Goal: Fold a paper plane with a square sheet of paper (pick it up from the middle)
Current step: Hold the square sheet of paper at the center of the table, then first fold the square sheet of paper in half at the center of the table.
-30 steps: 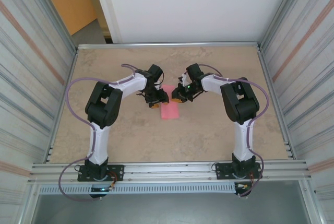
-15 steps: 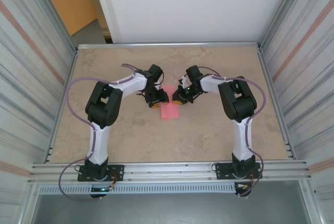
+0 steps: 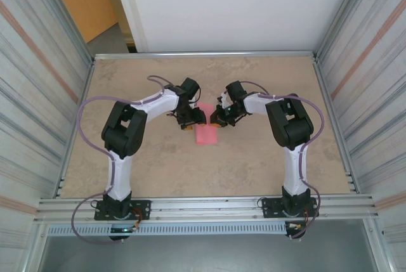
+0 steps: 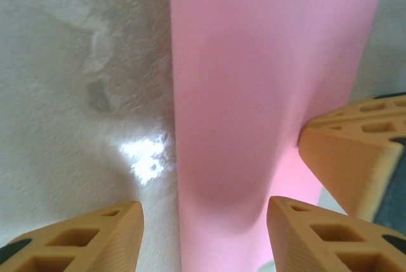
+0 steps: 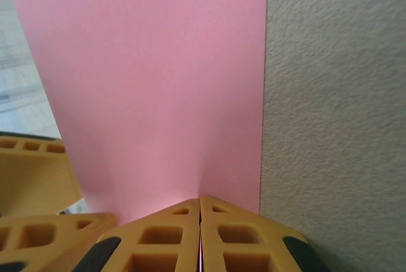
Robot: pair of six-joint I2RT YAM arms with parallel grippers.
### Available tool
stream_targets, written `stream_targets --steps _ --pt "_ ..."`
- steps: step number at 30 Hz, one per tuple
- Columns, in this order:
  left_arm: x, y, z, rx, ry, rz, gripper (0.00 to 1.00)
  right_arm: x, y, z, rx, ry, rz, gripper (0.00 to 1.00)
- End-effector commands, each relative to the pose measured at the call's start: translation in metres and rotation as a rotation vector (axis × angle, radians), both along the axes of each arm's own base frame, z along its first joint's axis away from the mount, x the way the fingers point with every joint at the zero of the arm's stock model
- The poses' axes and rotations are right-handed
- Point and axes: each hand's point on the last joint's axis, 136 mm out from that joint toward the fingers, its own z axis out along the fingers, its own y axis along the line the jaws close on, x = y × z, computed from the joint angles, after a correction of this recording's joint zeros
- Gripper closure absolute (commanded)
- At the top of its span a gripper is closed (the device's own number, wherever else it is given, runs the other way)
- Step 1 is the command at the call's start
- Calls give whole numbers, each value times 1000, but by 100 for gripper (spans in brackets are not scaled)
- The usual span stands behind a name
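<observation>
1 wrist view shows right end effector (image 5: 200, 201) pinching pink paper (image 5: 152, 82).

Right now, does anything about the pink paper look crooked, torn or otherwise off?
Nothing torn or spilled. The pink paper lies as a straight strip. Its end seems to bow up slightly where the right gripper pinches its edge, with the left gripper open astride it. That is likely handling, not damage.

The top camera sits high up behind both arms and looks down on the whole speckled beige table (image 3: 266, 164). Each wrist camera looks down past its own orange ribbed fingers (image 4: 298, 234) from very close — all three views share the thin pink sheet of paper (image 3: 206, 134).
</observation>
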Motion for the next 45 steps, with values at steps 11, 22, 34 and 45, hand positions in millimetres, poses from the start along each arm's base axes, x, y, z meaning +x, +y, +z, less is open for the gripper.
stream_targets --steps 11,22,34,45 --pt "7 -37 59 -317 -130 -35 56 -39 -38 -57 -216 225 -174 91" --pt "6 -50 30 -303 -36 -57 76 -42 -44 -63 -246 229 -146 91" --pt "16 -44 7 -265 -6 -49 86 -45 -48 -69 -275 234 -121 93" --pt "13 -36 -29 -227 53 -40 89 -51 -54 -77 -308 249 -106 94"
